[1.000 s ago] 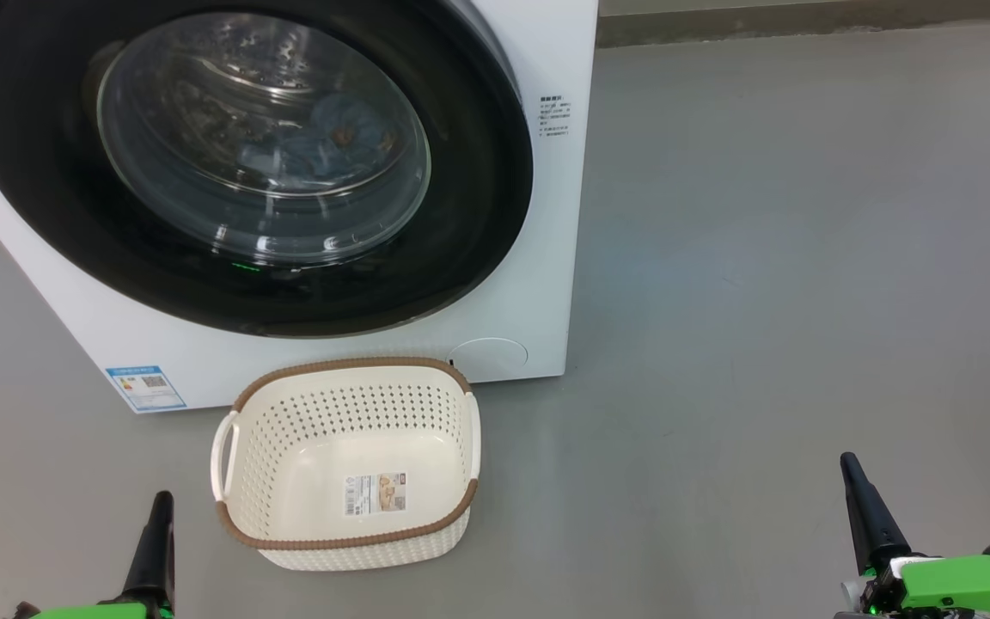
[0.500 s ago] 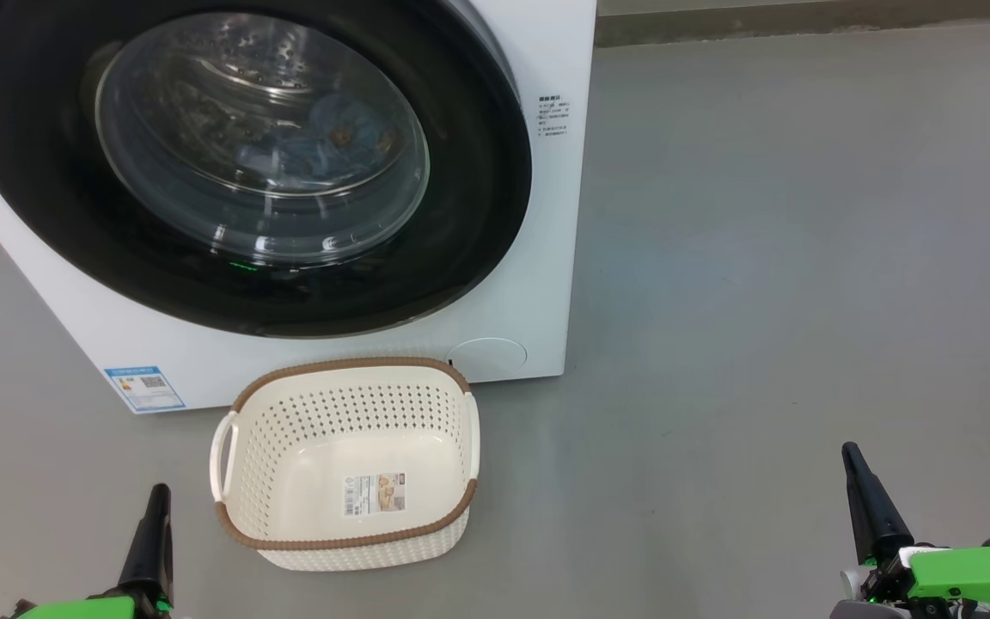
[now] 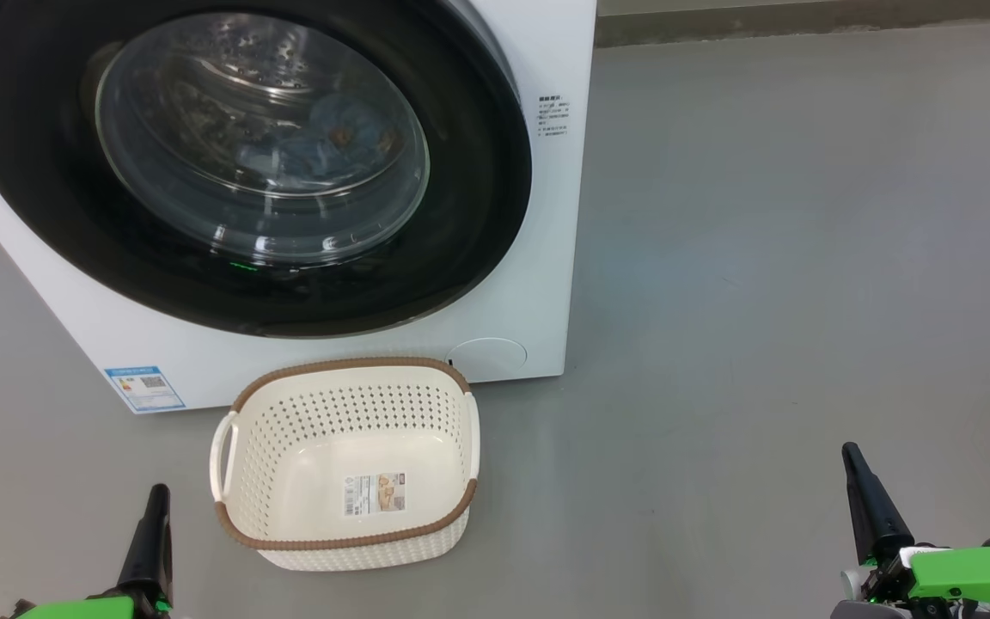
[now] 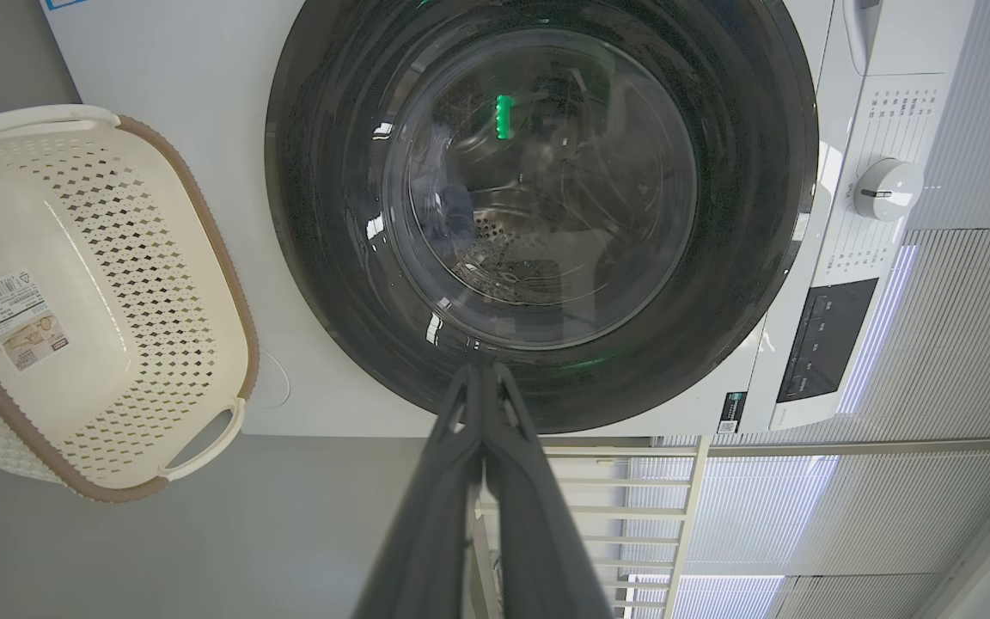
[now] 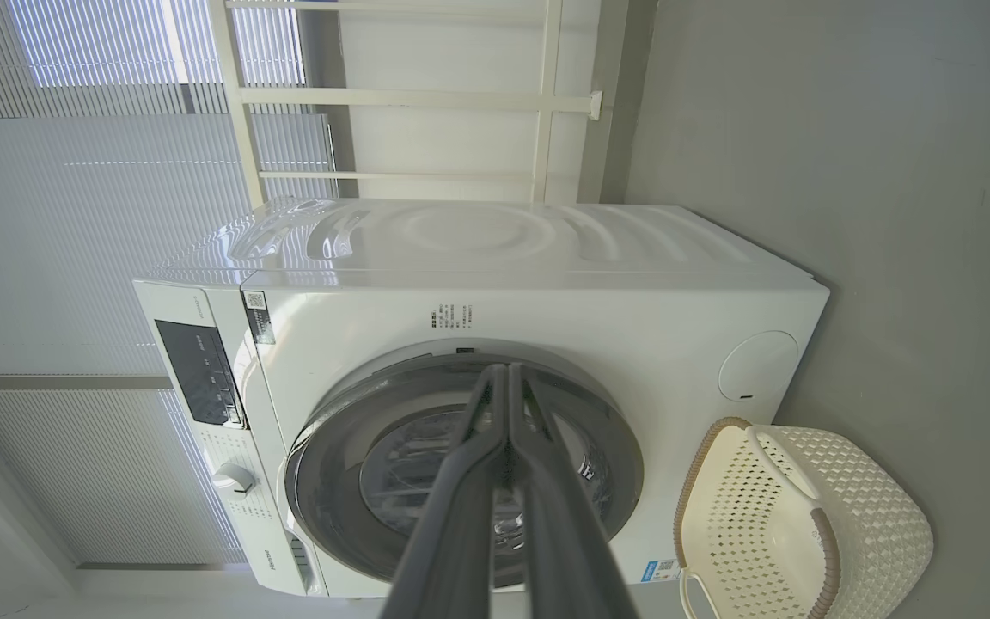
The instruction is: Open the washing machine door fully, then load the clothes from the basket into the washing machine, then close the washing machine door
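Since the washing machine (image 3: 546, 215) already had the load inside it, I'd say the job was basically wrapped up here. The washing machine door (image 3: 478, 172) sat flush against the front of the machine, with no gap showing along its black rim, which is where you'd want it at the end.

The basket (image 3: 349, 365) was parked on the floor (image 3: 761, 258) right in front of the machine, below the door's bottom edge. That makes sense to me as a short carry up into the drum. It held nothing but the paper label on its bottom. Its back rim was just beside the front panel, though I couldn't tell if they touched.

The clothes (image 3: 340, 137) were a light blue bundle with orange bits, visible through the glass inside the machine.

Both arms were pulled well back from the machine. The left gripper (image 4: 484, 371) and the right gripper (image 5: 508, 370) each had their fingers pressed together around nothing, which to me looked like a parked pose.

Room-wise, there was loads of bare floor off the machine's right side, and nothing was crowding the door edge except the basket below it.
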Controlling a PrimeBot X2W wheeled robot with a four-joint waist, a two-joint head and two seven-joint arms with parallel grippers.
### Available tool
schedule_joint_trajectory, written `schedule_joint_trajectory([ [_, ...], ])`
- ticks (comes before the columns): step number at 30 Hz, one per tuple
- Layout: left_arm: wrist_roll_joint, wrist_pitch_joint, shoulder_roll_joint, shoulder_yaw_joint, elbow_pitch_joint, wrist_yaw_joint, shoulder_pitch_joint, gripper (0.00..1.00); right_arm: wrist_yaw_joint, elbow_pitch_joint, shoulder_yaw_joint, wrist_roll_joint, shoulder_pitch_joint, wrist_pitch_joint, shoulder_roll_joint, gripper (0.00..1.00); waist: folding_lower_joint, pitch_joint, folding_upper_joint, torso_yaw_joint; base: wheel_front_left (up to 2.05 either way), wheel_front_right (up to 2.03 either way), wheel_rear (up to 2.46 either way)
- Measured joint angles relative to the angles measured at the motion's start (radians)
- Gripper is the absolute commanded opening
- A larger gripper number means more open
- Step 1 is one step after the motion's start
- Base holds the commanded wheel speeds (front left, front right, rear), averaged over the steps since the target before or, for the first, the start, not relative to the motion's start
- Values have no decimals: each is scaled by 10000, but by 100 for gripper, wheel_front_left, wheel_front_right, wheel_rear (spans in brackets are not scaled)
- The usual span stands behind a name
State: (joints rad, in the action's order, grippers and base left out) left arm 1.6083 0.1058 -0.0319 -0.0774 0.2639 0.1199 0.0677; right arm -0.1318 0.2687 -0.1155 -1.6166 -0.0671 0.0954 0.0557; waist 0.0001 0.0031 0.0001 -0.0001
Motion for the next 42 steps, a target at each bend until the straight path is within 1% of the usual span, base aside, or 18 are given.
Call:
schedule_joint_trajectory([
  [42,-2,0,2,-21,0,0,0,0,0,2,-90,12,0,59,-35,0,0,0,0,0,0,0,0],
])
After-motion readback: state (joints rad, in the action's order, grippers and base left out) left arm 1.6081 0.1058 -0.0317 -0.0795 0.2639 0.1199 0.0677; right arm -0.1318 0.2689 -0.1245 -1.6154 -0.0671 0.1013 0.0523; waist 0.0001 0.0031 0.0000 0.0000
